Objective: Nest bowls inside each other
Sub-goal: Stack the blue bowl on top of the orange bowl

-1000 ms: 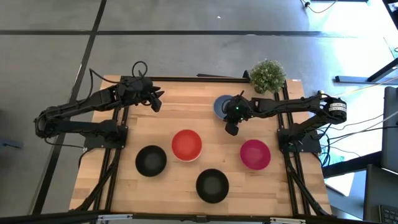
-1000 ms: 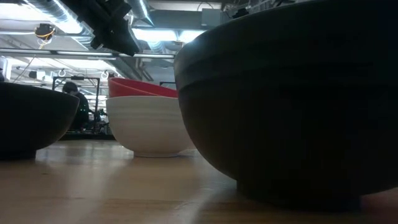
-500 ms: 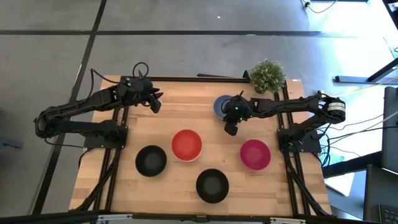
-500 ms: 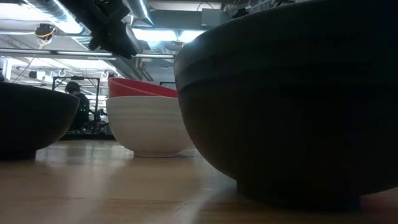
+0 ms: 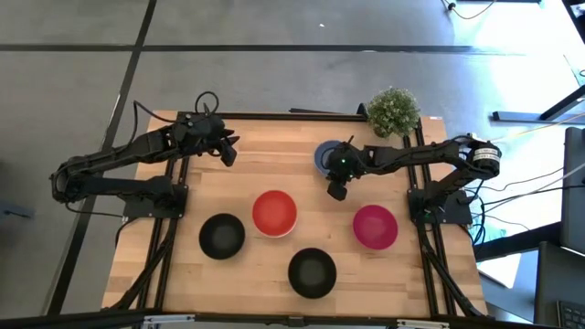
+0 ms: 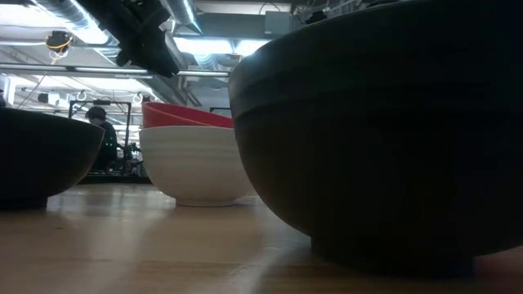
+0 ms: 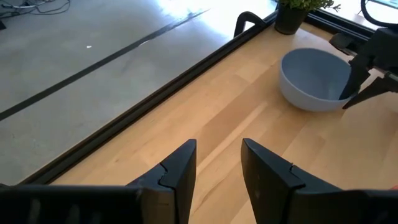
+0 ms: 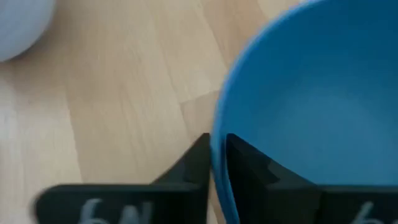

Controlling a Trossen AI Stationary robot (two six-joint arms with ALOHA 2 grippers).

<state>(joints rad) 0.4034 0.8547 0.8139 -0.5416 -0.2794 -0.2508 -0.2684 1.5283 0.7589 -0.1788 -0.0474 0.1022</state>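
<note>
The blue bowl (image 5: 322, 153) stands near the table's far edge, also seen in the left wrist view as a blue bowl (image 7: 313, 78). My right gripper (image 5: 337, 190) is shut on its rim. The red bowl (image 5: 274, 210) sits nested in the white bowl (image 6: 196, 167). Two black bowls (image 5: 222, 235) (image 5: 312, 271) and the magenta bowl (image 5: 375, 226) rest on their bases on the wood. My left gripper (image 5: 228, 151) hovers open over the far left of the table, touching nothing. My right gripper pinches the blue bowl's rim (image 8: 217, 134) on its near-right side, with one finger (image 8: 242, 171) inside the bowl and the other finger (image 8: 196, 165) outside. The fingers come slanting down from above. The bowl's base appears to rest on the table (image 7: 298, 102).
A small green potted plant (image 5: 393, 111) stands at the far right corner, close behind the blue bowl. Bare wood (image 5: 274, 160) lies between the two grippers. In the low view the near black bowl (image 6: 376, 139) fills the right side.
My right gripper has edged a little toward the table's left while staying on the blue bowl's rim. The other bowls and my left arm have kept still.
</note>
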